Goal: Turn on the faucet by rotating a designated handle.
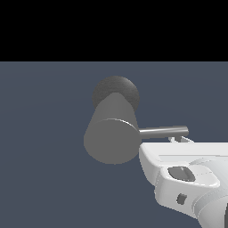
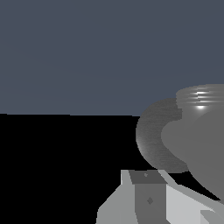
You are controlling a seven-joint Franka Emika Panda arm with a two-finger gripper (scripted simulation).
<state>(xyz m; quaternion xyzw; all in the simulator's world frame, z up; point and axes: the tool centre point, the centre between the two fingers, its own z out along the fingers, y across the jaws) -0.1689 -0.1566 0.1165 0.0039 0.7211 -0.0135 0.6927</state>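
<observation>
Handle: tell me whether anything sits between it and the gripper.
Nothing visible does. In the exterior view the handle juts from the faucet toward that view's right, and the gripper sits right beneath its outer end with no other object between. Whether they touch cannot be told.

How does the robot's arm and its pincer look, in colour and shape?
The pincer and the arm behind it are glossy white with rounded, moulded shells. A dark grey oval inset and a small dark square mark sit on the body. The wrist view shows grey, angular finger parts. No cables are visible.
</observation>
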